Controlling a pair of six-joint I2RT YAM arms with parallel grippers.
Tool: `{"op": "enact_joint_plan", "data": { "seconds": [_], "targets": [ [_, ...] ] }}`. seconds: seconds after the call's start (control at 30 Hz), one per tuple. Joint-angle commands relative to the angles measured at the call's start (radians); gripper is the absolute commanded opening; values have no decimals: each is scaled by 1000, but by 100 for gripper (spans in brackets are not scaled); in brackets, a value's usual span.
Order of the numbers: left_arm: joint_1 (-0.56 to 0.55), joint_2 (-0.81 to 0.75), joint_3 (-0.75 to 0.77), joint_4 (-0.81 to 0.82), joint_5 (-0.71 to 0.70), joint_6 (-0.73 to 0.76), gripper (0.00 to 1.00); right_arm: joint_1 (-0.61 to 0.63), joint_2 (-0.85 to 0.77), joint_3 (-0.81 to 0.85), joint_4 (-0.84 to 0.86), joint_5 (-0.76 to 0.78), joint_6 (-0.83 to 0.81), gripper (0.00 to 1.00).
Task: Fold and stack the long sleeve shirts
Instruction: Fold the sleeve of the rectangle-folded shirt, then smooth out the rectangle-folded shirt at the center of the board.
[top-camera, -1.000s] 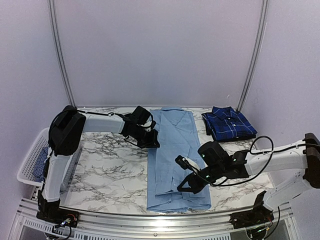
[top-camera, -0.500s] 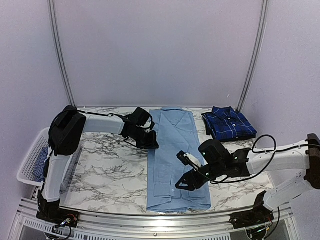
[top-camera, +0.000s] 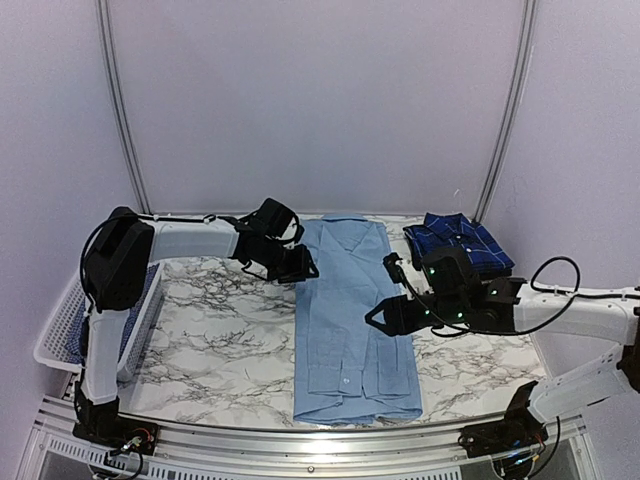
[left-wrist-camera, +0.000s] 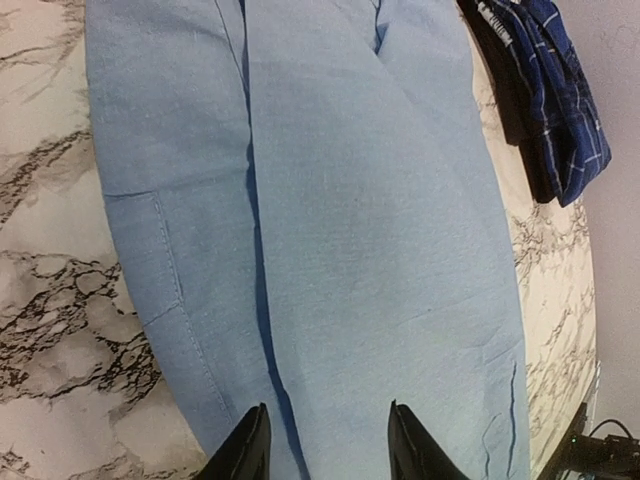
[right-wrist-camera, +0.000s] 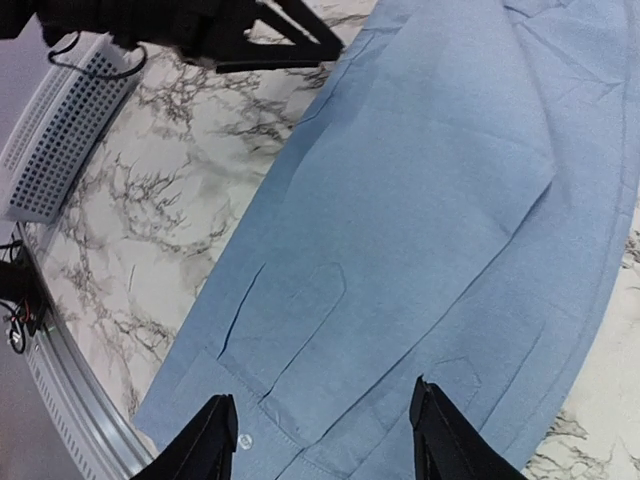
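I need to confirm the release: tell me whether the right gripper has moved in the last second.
Yes. The right gripper has shifted away from the table's near edge, closer to the folded dark navy plaid shirt.

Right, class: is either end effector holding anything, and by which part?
Nothing is held. The left end effector and the right end effector both hang open over the light blue shirt, gripping no cloth.
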Motion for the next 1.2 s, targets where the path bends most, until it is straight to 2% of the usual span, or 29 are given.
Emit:
{"op": "enact_joint_plan", "data": {
  "seconds": [0.0, 0.13, 0.33, 0.53, 0.8, 1.17],
  "targets": [
    [28, -84, -41, -32, -14, 18, 44, -65, 66, 97, 42, 79, 1, 54],
    [47, -141, -132, -32, 5, 30, 46, -120, 180, 185, 79, 87, -17, 47],
    [58, -213, -260, -25, 68, 26, 46, -170, 407, 385, 103, 90, -56, 25],
    [58, -250, -366, 29, 131, 15, 44, -206, 642, 603, 92, 82, -86, 16],
    [41, -290, -472, 111, 182, -21, 43, -216, 864, 795, 59, 78, -91, 13],
    [-29, -272, -501, 144, 193, -23, 48, -275, 998, 863, 47, 79, -73, 13]
  ]
}}
